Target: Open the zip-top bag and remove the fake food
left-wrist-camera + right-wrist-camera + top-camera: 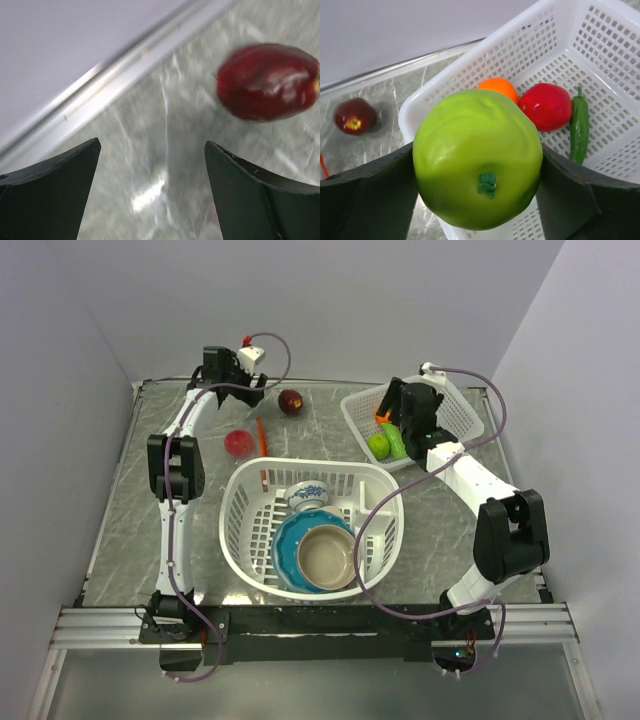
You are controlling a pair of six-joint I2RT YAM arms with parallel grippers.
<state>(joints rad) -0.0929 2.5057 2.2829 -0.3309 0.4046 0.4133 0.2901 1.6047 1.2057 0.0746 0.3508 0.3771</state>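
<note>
Right wrist: right gripper (477,162) clamps a glossy green plastic apple (470,135); left gripper (152,145) gapes wide, probably empty (blurry).

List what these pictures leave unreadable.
- Zip-top bag: top view, clear and too small; open or sealed unreadable.
- Maroon fruit: left wrist view, smeared by motion blur.
- White tray: right wrist view, near side hidden behind the held green fruit.

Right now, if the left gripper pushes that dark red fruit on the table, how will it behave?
Rounded and resting free on the table, the dark red fruit will probably roll away. Its glossy skin looks slippery, so the open left gripper should straddle it squarely.
</note>
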